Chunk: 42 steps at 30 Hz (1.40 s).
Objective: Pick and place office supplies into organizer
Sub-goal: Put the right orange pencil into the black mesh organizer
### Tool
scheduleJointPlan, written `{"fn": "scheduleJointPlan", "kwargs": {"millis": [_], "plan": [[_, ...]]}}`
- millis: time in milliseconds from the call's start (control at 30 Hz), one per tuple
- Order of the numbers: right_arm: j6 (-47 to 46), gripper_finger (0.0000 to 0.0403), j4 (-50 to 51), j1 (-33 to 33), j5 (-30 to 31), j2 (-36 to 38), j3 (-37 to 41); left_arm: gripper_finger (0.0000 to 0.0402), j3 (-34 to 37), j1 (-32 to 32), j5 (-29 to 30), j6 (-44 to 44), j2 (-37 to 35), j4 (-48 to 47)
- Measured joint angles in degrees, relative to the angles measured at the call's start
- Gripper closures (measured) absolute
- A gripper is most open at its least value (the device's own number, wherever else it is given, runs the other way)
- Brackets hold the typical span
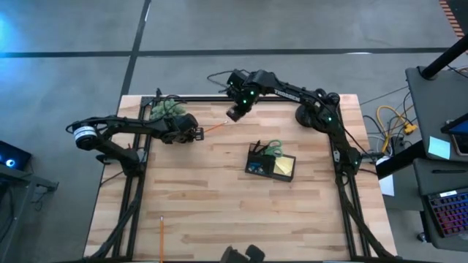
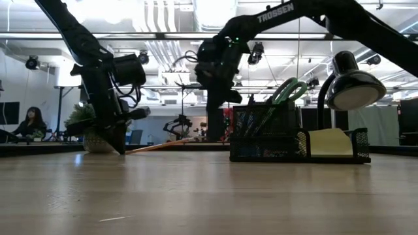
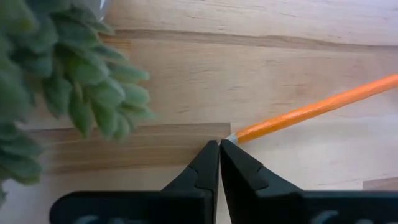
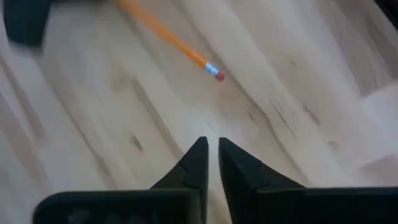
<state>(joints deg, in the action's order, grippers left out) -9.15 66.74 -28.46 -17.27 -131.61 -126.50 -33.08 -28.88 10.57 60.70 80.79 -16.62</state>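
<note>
Open lab hall: exposed ceiling ducts, concrete floor, seated person.

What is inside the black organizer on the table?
The organizer holds green-handled scissors standing up, a yellow sticky-note pad and a small blue piece. Its mesh walls hide anything lower down.

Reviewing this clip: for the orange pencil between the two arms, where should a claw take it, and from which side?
Probably from above, across the bare mid-shaft of the orange wooden pencil. It tilts up off the light wooden table; its sharpened tip is held in the shut left claw, and the right claw hovers near its eraser end. The slim shaft suits fingers closing across its width.
</note>
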Motion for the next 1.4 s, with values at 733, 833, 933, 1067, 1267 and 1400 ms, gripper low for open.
{"fn": "scheduleJointPlan", "kwargs": {"millis": [733, 833, 933, 1067, 1267, 1400], "plan": [[32.0, 0.0211, -10.5, 5.9, 18.1, -7.3, 0.1, 0.0401, 0.1, 0.0, -1.1, -3.1, 0.2, 1.8], [32.3, 0.0213, -12.6, 5.7, 18.6, -7.3, -0.3, 0.0401, 0.3, 0.0, -1.2, -3.2, 0.2, 2.1], [32.4, 0.0221, -12.9, 5.5, 18.4, -7.3, -0.3, 0.0401, 0.6, 0.0, -1.1, -3.2, 0.1, 2.4], [32.1, 0.0236, -12.2, 5.4, 17.8, -7.3, -0.2, 0.0401, 0.6, 0.0, -1.1, -3.2, 0.1, 2.5], [30.8, 0.0251, -11.7, 5.6, 15.4, -7.3, 0.3, 0.0401, 0.5, 0.0, -1.1, -3.2, 0.0, 2.5], [30.6, 0.0252, -11.8, 5.7, 15.8, -7.3, 0.3, 0.0401, -0.5, 0.0, -2.6, -4.1, -1.5, 2.3]]}}
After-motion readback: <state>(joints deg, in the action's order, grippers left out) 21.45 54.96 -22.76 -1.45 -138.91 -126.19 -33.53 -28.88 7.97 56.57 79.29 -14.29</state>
